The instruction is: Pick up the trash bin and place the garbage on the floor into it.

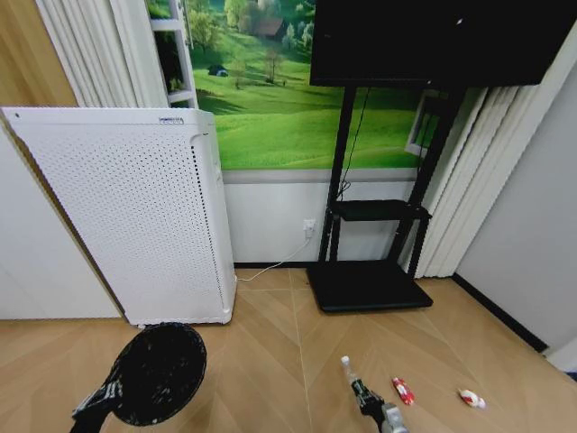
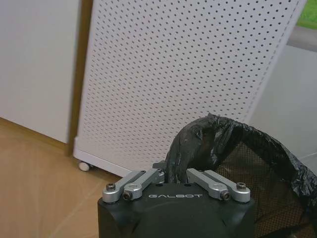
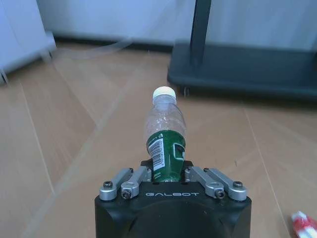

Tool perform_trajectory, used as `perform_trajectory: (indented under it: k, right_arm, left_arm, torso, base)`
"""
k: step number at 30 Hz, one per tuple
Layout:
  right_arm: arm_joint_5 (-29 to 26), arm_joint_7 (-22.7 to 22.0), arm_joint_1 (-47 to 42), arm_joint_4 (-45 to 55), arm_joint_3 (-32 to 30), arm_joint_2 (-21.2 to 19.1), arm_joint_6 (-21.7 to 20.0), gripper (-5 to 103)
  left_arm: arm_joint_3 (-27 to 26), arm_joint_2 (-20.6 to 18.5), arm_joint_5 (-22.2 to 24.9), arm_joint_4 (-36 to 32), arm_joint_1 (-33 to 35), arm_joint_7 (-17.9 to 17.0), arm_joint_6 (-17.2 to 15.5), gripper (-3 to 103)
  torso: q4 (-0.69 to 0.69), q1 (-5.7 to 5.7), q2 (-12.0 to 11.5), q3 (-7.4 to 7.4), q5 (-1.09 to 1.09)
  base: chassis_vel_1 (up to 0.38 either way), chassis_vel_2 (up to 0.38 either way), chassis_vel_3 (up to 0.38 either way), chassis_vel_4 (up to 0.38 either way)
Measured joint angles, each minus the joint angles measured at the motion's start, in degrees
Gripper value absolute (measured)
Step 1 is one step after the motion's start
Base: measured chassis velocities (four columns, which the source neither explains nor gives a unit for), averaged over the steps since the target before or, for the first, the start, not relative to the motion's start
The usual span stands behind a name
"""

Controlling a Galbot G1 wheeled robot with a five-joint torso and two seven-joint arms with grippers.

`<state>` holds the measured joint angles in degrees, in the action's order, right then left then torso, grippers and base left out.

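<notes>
1. Head view: the left claw (image 1: 97, 402) is holding the trash bin (image 1: 160, 373) by its rim, low on the robot's left, with the bin's open mouth tipped toward the camera in front of the white perforated appliance (image 1: 126, 212). The right claw (image 1: 386, 417) is gripping the bottle (image 1: 358, 383) low on the robot's right, the capped end pointing forward, away from the robot. The red-and-white packet (image 1: 402, 390) and the small white-and-red piece (image 1: 471, 398) are lying on the floor (image 1: 270, 361), further to the right. The bin is sitting well to the left of the bottle, so the coming move likely calls for carrying the bottle leftward across bare floor to the bin's mouth.

2. Left wrist view: the left claw (image 2: 174, 179) is closed narrow over the bin's (image 2: 237, 163) liner-covered rim, with the mesh interior opening beyond it.

3. Right wrist view: the right claw (image 3: 168, 173) is clamping the bottle (image 3: 165, 141) at its green-labelled base. Its long axis is running straight out from the claw, white cap farthest off, toward the black stand base (image 3: 247, 69).
</notes>
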<state>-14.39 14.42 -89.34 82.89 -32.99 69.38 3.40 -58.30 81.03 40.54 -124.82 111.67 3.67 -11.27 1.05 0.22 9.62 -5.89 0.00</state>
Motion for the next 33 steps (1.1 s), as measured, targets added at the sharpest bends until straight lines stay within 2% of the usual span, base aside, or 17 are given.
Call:
perform_trajectory:
  k: [1,3,4,5,7,9,11,13,14,15,17,18,20,22,31,33]
  right_arm:
    - [0.00,0.00,0.00,0.00,0.00,0.00,0.00,24]
    - [-6.32,2.09,-4.28,7.67,-2.63,-1.76,1.92,24]
    - [-6.32,2.09,-4.28,7.67,-2.63,-1.76,1.92,24]
    - [-8.42,2.40,-6.02,11.11,-3.50,-2.64,3.13,24]
    - [-11.75,3.43,-7.99,17.25,-4.04,-4.93,4.42,24]
    - [-12.92,3.87,-8.07,19.39,-3.73,-6.24,4.57,24]
    - [-14.84,5.53,-8.04,23.95,-2.25,-8.84,4.64,24]
    - [-15.11,6.18,-8.31,25.13,-1.95,-9.19,4.77,24]
    - [-15.29,7.40,-9.20,27.54,-1.32,-9.51,5.03,24]
    - [-15.29,7.40,-9.20,27.54,-1.32,-9.51,5.03,24]
    - [-15.26,8.34,-10.51,30.98,-0.27,-9.18,5.43,24]
    - [-15.26,8.34,-10.51,30.98,-0.27,-9.18,5.43,24]
    - [-14.97,8.95,-11.92,33.85,0.82,-8.51,5.79,24]
    - [-14.13,9.38,-13.05,36.69,2.04,-8.03,5.95,24]
    - [-13.63,11.21,-13.18,41.78,4.82,-9.46,5.45,24]
    - [-13.59,11.69,-13.20,41.72,5.26,-9.76,5.46,24]
  left_arm:
    - [0.00,0.00,0.00,0.00,0.00,0.00,0.00,6]
    - [3.47,-2.78,5.48,1.62,-2.04,-0.98,-1.12,6]
    - [3.47,-2.78,5.48,1.62,-2.04,-0.98,-1.12,6]
    - [5.50,-4.45,7.92,2.99,-3.26,-1.34,-1.49,6]
    - [8.82,-7.19,9.92,6.66,-5.65,-1.33,-1.41,6]
    - [9.78,-7.70,10.03,8.01,-6.41,-0.95,-1.21,6]
    - [12.51,-9.11,10.20,11.42,-9.62,-0.11,-1.06,6]
    - [13.92,-10.07,10.21,12.71,-11.43,-0.03,-1.02,6]
    - [17.23,-12.09,10.20,14.90,-14.70,0.10,-0.90,6]
    - [17.23,-12.09,10.20,14.90,-14.70,0.10,-0.90,6]
    - [23.64,-15.28,10.53,18.20,-20.10,0.56,-0.92,6]
    - [23.64,-15.28,10.53,18.20,-20.10,0.56,-0.92,6]
    - [29.02,-17.09,12.10,20.15,-23.73,0.79,-1.01,6]
    - [34.37,-18.15,13.13,22.72,-27.57,1.34,-1.34,6]
    - [48.79,-17.74,12.67,28.44,-35.95,2.18,-1.75,6]
    - [50.39,-17.75,12.46,28.69,-36.54,2.45,-1.78,6]
  torso:
    - [0.00,0.00,0.00,0.00,0.00]
    - [0.00,0.00,0.00,0.00,-0.01]
    - [0.00,0.00,0.00,0.00,-0.01]
    - [0.00,0.00,0.00,0.00,-0.01]
    - [0.03,0.00,0.00,0.00,-0.03]
    - [0.01,0.00,0.00,0.00,-0.02]
    - [-0.08,0.00,0.00,0.00,0.00]
    - [-0.09,0.00,0.00,0.00,0.00]
    - [-0.03,0.00,0.00,0.00,0.01]
    - [-0.03,0.00,0.00,0.00,0.01]
    - [0.03,0.00,-0.01,0.00,-0.02]
    - [0.03,0.00,-0.01,0.00,-0.02]
    - [0.05,0.00,0.00,0.00,0.01]
    - [0.01,0.00,0.00,0.00,-0.02]
    - [0.00,0.00,0.00,-0.01,-0.01]
    - [0.01,0.00,0.00,-0.01,-0.03]
  base:
    - [0.000,0.000,0.000,0.000]
    - [0.000,0.000,0.000,0.000]
    - [0.000,0.000,0.000,0.000]
    - [0.000,0.000,0.000,0.000]
    - [0.000,0.000,0.000,0.000]
    - [0.000,0.000,0.000,0.000]
    - [0.000,0.000,0.000,0.000]
    - [0.000,0.000,0.000,0.000]
    - [0.000,0.000,0.000,0.000]
    - [0.000,0.000,0.000,0.000]
    - [0.000,0.000,0.000,0.000]
    - [0.000,0.000,0.000,0.000]
    - [0.000,0.000,0.000,0.000]
    - [0.000,0.000,0.000,0.000]
    - [0.000,0.000,0.000,0.000]
    - [0.000,0.000,0.000,0.000]
